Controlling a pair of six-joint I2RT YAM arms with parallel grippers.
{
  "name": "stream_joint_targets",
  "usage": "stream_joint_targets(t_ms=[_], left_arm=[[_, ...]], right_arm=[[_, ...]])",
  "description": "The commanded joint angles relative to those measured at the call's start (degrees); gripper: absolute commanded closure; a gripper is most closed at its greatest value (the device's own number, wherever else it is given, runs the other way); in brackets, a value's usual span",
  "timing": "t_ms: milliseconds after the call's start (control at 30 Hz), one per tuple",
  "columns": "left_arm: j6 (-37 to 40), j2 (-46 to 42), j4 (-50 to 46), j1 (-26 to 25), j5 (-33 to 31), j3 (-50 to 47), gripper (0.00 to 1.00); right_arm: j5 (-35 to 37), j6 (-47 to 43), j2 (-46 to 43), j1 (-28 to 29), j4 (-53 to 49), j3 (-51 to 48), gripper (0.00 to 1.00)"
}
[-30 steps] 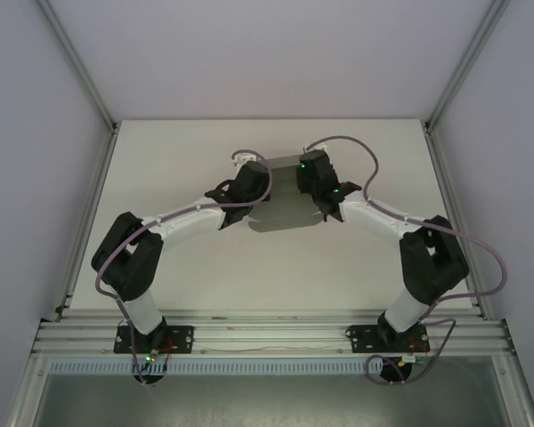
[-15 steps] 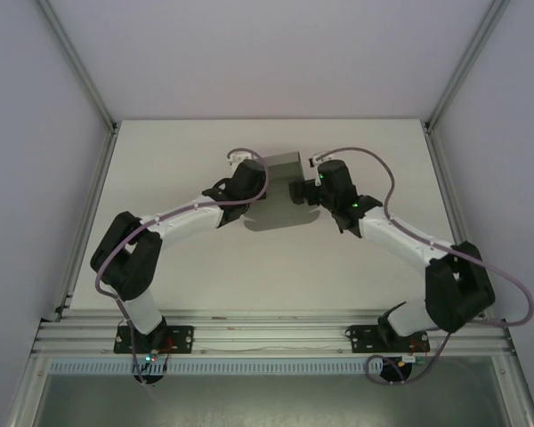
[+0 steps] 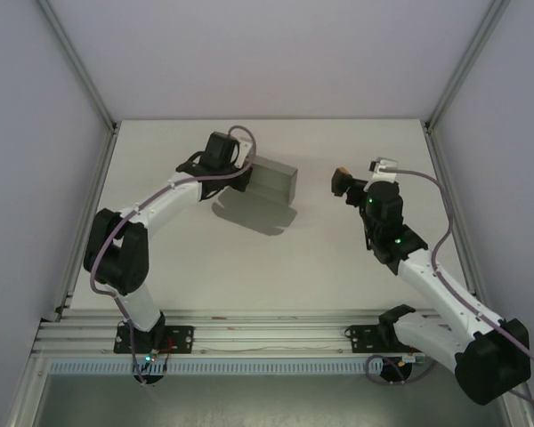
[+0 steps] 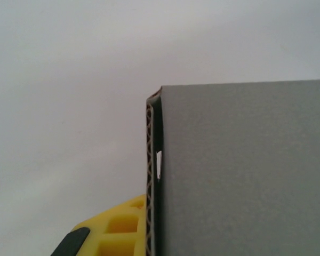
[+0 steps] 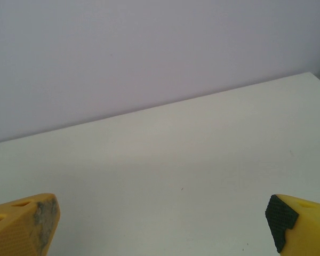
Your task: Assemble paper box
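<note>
The paper box (image 3: 273, 181) is a small low grey cardboard box, held above the table at the back centre, with its open lid flap hanging out toward the near side. My left gripper (image 3: 242, 171) is shut on the box's left wall. In the left wrist view the box's grey face (image 4: 245, 170) covers the right half, its corrugated edge runs down the middle, and one yellow finger (image 4: 117, 229) presses on that edge from the left. The other finger is hidden behind the cardboard. My right gripper (image 3: 342, 183) (image 5: 160, 229) stands open, apart from the box on its right, with bare table between its fingers.
The white table (image 3: 276, 267) is walled by pale panels at the back and sides, with aluminium posts (image 3: 454, 80) at the corners. A metal rail (image 3: 267, 336) carrying both arm bases runs along the near edge.
The right gripper let go of the box and drew back to the right and up. The left gripper turned the box; the flat flap seen earlier is still there.
</note>
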Motion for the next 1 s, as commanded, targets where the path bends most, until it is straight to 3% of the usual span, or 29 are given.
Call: stream_joint_targets(t_ms=[0, 300, 767, 967], left_arm=[[18.4, 2.5, -18.0, -0.5, 7.1, 4.3, 1.00], [28.2, 6.3, -32.8, -8.3, -3.5, 8.3, 1.00], [24.9, 23.9, -43.8, -14.5, -24.7, 24.8, 1.00], [23.1, 32.0, -45.9, -16.0, -28.6, 33.1, 1.00]], right_arm=[[-2.9, 0.6, 0.0, -0.8, -7.7, 1.2, 0.00], [-7.3, -0.9, 5.5, -2.5, -17.1, 5.9, 0.00], [-8.3, -0.5, 9.0, -4.1, -18.1, 6.4, 0.00], [-7.4, 0.0, 9.1, -4.6, -18.8, 6.2, 0.00]])
